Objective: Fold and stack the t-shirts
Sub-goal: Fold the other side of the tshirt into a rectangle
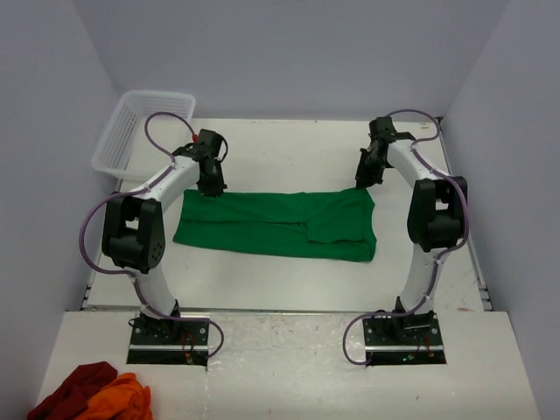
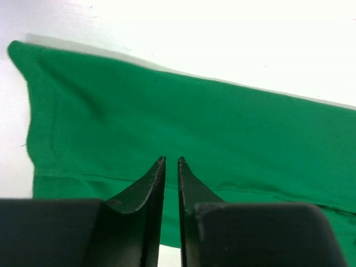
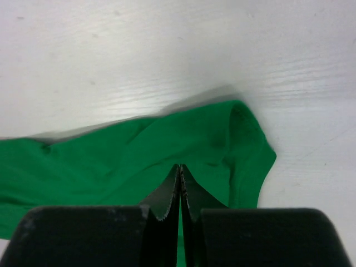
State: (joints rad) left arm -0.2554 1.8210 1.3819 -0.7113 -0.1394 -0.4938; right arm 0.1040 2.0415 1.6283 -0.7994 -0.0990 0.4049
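A bright green t-shirt (image 1: 276, 223) lies folded into a long band across the middle of the white worktop (image 1: 289, 149). The left hand (image 2: 172, 160) hovers at its far left corner, fingers parted by a slit, gripping nothing. The right hand (image 3: 179, 167), pressed together, sits at the far right corner. This pairing probably keeps both ends even.
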